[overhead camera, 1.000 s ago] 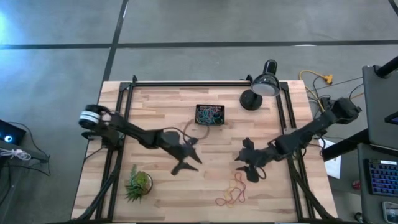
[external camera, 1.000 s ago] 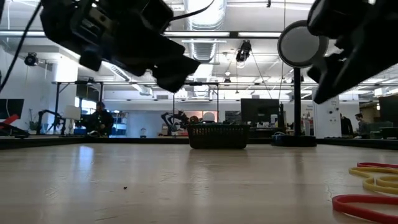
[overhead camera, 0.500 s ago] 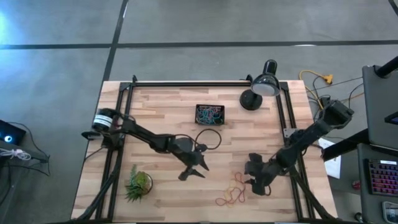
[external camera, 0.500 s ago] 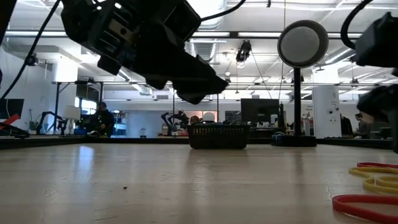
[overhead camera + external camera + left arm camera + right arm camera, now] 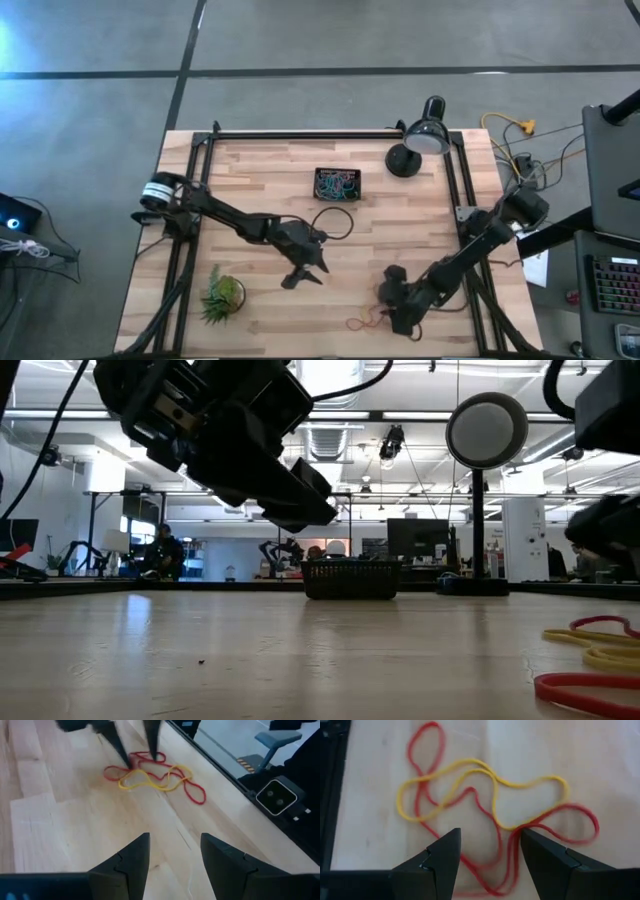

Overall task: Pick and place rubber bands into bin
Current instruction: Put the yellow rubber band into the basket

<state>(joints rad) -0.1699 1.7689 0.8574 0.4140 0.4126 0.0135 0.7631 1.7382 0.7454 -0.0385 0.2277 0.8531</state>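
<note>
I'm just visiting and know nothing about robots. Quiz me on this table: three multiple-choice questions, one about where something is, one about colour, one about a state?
1. Where does the right gripper hang?
A. over the bin
B. over the loose rubber bands
C. beside the plant

2. What colours are the loose rubber bands on the table?
A. red and yellow
B. blue and green
C. black only

3. How does the left gripper stand?
A. shut on a band
B. open and empty
C. shut on the lamp

Answers:
1 B: the right wrist view looks straight down on the tangle between its open fingers.
2 A: both wrist views show red and yellow loops.
3 B: its fingers stand apart with bare wood between them, mid-table, away from the bin.
</note>
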